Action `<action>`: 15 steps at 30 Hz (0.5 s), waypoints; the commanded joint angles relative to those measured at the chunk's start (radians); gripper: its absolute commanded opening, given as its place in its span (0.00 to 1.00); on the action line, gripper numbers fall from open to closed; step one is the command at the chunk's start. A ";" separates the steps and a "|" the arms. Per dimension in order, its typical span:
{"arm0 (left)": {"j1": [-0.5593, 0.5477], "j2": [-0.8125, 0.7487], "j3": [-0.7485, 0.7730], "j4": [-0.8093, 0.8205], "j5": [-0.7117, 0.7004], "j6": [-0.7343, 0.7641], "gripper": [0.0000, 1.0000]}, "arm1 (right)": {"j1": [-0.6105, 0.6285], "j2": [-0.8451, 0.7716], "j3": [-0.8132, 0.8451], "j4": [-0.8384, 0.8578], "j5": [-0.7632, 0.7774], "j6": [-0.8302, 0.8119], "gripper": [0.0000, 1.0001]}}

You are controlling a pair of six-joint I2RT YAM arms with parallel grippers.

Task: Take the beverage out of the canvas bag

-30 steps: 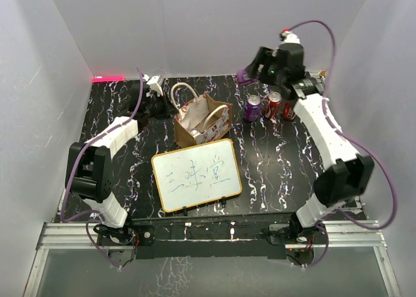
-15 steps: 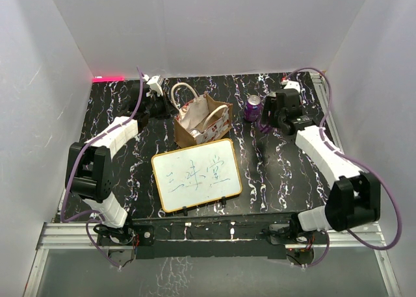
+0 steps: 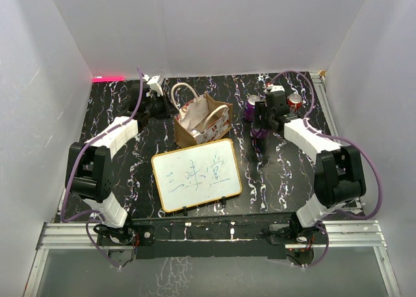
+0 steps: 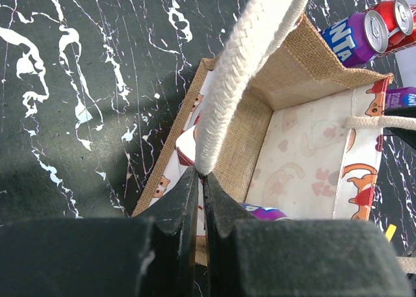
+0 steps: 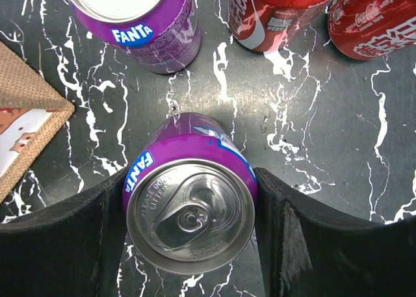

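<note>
The canvas bag [image 3: 203, 121] stands open at mid-table. My left gripper [image 4: 200, 172] is shut on its cream handle [image 4: 240, 69], at the bag's left side [image 3: 159, 105]. A purple can [image 4: 263, 211] lies inside the bag, mostly hidden behind my fingers. My right gripper [image 5: 190, 180] is shut on a purple Fanta can [image 5: 188, 212], both fingers against its sides, with its base at or just above the table. In the top view this gripper [image 3: 261, 123] is low, right of the bag.
Another purple Fanta can [image 5: 140, 17] and two red cola cans [image 5: 279, 11] [image 5: 370, 21] stand just beyond the held can. The bag's corner [image 5: 26, 125] is to its left. A wood-framed whiteboard [image 3: 196, 175] stands in front of the bag.
My right arm has come down from high at the back, now low beside the standing cans near the bag. The left arm and bag have not moved.
</note>
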 commanded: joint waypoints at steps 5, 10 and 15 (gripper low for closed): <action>-0.010 0.022 0.014 -0.075 0.017 0.008 0.00 | 0.016 0.040 0.088 0.191 0.030 -0.046 0.13; -0.011 0.027 0.014 -0.075 0.017 0.008 0.00 | 0.022 0.072 0.097 0.205 0.027 -0.047 0.19; -0.011 0.030 0.015 -0.075 0.019 0.008 0.00 | 0.030 0.097 0.102 0.209 0.034 -0.047 0.23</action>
